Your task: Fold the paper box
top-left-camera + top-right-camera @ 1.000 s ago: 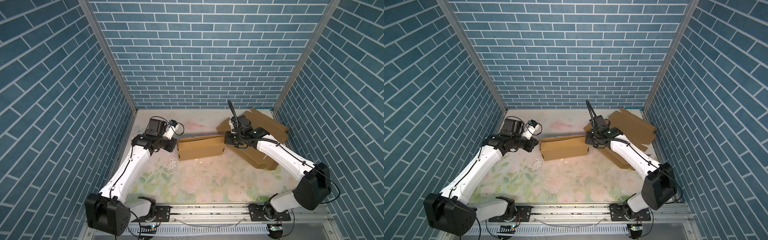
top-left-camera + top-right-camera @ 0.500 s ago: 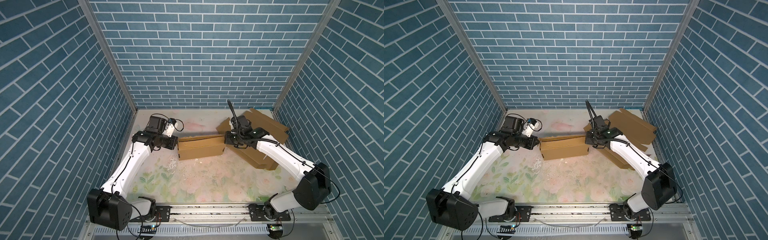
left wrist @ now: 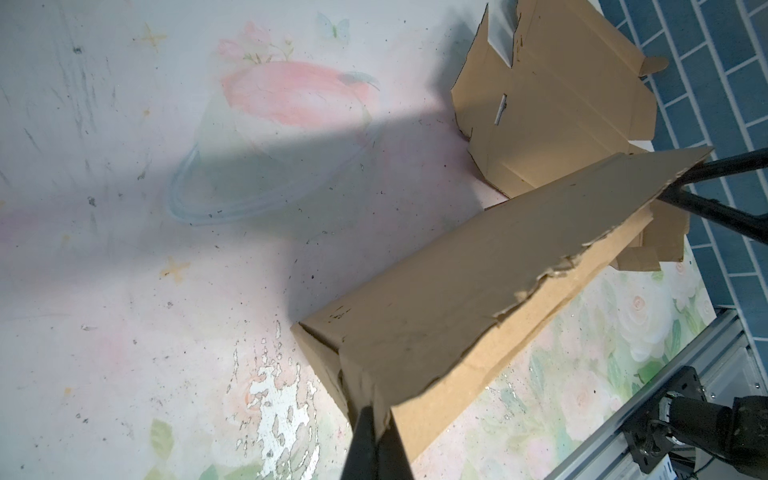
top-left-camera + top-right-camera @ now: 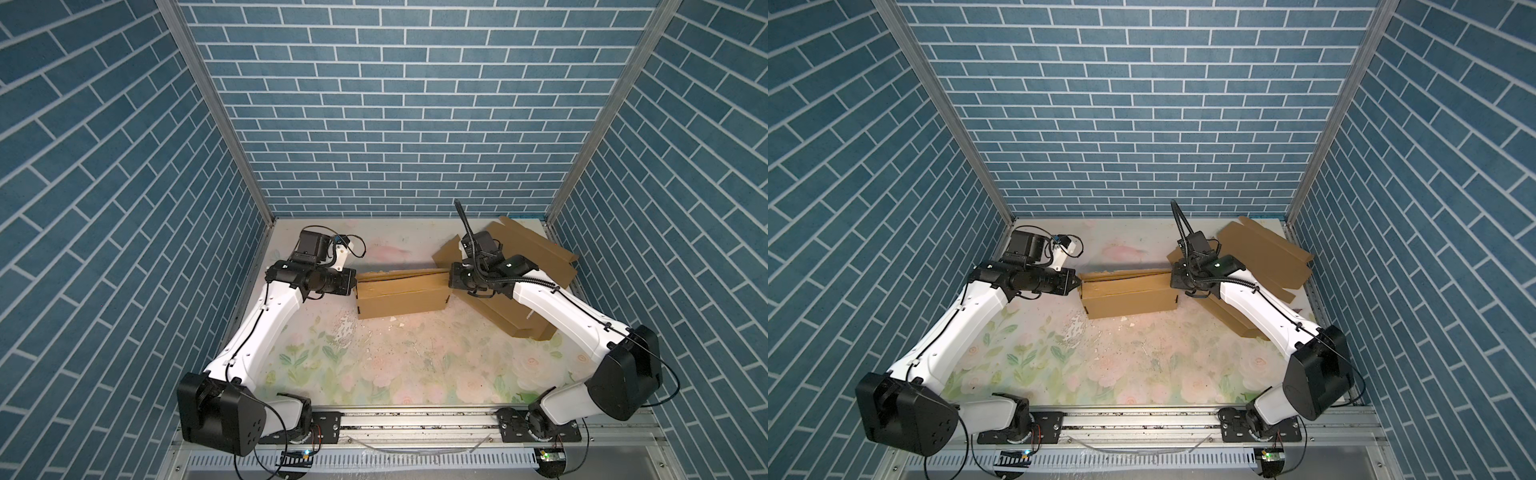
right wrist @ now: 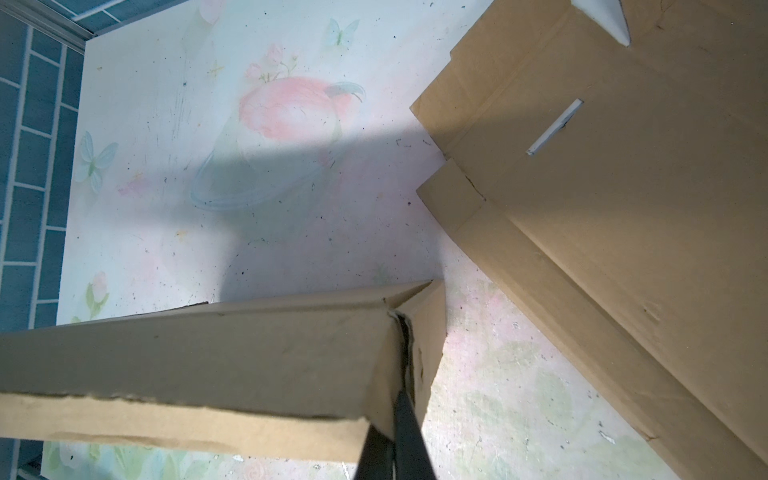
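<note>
In both top views the paper box (image 4: pixel 401 297) (image 4: pixel 1129 303) sits in the far half of the table (image 4: pixel 395 374), roughly midway between its left and right edges, long side running along the far edge. The left gripper (image 4: pixel 353 284) is at the box's left end and the right gripper (image 4: pixel 451 282) at its right end. A pile of flat cardboard sheets (image 4: pixel 536 257) fills the far right corner.

Left wrist view: the left gripper (image 3: pixel 376 424) is pinched tight on the torn end corner of the paper box (image 3: pixel 478 282), nothing else in it.

Right wrist view: same deal, the right gripper (image 5: pixel 399 415) is clamped closed on the end edge of the paper box (image 5: pixel 208 345), with the flat cardboard sheets (image 5: pixel 623 208) just beside it.
</note>
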Controlling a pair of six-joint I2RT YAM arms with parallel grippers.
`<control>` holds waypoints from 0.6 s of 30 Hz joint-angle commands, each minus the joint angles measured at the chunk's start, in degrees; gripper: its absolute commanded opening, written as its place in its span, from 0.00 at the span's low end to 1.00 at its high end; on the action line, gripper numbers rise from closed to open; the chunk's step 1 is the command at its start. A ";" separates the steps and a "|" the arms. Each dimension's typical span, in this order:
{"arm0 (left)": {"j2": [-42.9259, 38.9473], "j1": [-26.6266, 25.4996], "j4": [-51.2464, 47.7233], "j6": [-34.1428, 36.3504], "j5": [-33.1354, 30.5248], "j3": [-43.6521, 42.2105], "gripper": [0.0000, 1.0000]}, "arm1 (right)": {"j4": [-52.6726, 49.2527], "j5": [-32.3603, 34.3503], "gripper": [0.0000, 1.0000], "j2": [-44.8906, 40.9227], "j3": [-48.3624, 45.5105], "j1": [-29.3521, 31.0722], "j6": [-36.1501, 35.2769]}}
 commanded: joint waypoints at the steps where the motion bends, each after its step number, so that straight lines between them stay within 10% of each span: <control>1: -0.32 -0.34 2.05 -2.32 1.08 -2.93 0.01 | -5.46 -0.72 0.00 1.92 -0.63 0.84 2.49; 18: -3.05 1.21 3.95 -6.43 1.90 -3.46 0.01 | -5.05 -0.66 0.00 1.93 -1.25 0.92 2.74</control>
